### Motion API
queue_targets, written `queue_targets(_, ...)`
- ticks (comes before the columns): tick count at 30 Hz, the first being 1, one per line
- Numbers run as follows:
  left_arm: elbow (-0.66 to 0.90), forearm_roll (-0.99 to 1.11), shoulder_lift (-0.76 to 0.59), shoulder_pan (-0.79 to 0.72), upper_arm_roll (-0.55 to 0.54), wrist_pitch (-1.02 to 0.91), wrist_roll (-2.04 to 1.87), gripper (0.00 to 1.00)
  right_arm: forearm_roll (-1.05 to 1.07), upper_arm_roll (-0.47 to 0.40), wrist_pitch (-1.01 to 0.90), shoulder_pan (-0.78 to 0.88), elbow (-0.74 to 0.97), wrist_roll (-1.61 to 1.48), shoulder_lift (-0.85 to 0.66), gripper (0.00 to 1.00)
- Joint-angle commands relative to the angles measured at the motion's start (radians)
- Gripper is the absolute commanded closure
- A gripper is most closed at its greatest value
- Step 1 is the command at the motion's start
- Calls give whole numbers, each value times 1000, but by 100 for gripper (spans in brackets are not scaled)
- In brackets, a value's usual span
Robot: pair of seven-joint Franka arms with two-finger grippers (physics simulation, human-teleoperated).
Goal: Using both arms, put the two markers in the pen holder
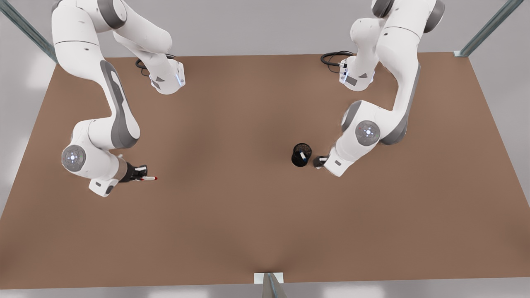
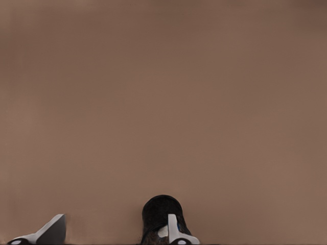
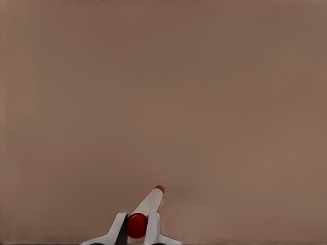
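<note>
The black mesh pen holder (image 1: 301, 155) stands upright right of the table's middle in the front view. A white marker with a dark blue cap (image 1: 303, 156) leans inside it. My left gripper (image 1: 319, 161) sits just beside the holder on the front view's right, open, with nothing between its fingers. In the left wrist view the pen holder (image 2: 159, 210) shows near one finger (image 2: 172, 228) of the left gripper (image 2: 112, 236). At the front view's left, my right gripper (image 1: 143, 176) is shut on the red-capped marker (image 1: 149, 178), which lies about level, low over the table. The right wrist view shows that marker (image 3: 148, 204) in the right gripper (image 3: 137, 228).
The brown table (image 1: 232, 215) stretches wide between the two arms. Both arm bases with black cables (image 1: 333, 58) stand at the far edge. Metal frame posts (image 1: 488, 27) rise at the far corners, and a bracket (image 1: 269, 279) sits at the near edge.
</note>
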Motion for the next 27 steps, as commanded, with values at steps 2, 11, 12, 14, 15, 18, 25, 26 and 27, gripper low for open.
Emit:
queue_targets(2, 130, 80, -9, 177, 6, -332, 433, 0, -14, 52, -105, 2, 15, 423, 0, 79)
queue_targets(11, 363, 113, -32, 247, 68, -502, 531, 0, -11, 165, -100, 203, 139, 880, 32, 79)
queue_targets(12, 363, 113, -30, 244, 65, -502, 531, 0, -11, 165, -100, 235, 162, 935, 46, 79)
queue_targets(14, 363, 110, -30, 244, 65, -502, 533, 0, -11, 165, -96, 312, 229, 1047, 83, 79)
queue_targets(15, 363, 108, -30, 244, 65, -504, 533, 0, -14, 165, -91, 361, 272, 1121, 116, 79)
queue_targets(18, 363, 110, -30, 249, 66, -504, 533, 0, -55, 152, -43, 493, 389, 1250, 199, 79)
queue_targets(25, 363, 104, -28, 255, 68, -504, 533, 0, -104, 62, 78, 757, 685, 1484, 400, 79)
queue_targets(26, 363, 102, -28, 255, 68, -504, 533, 0, -104, 62, 121, 768, 690, 1508, 413, 79)
queue_targets(27, 363, 102, -28, 257, 69, -504, 548, 0, -104, 39, 142, 794, 690, 1514, 426, 79)
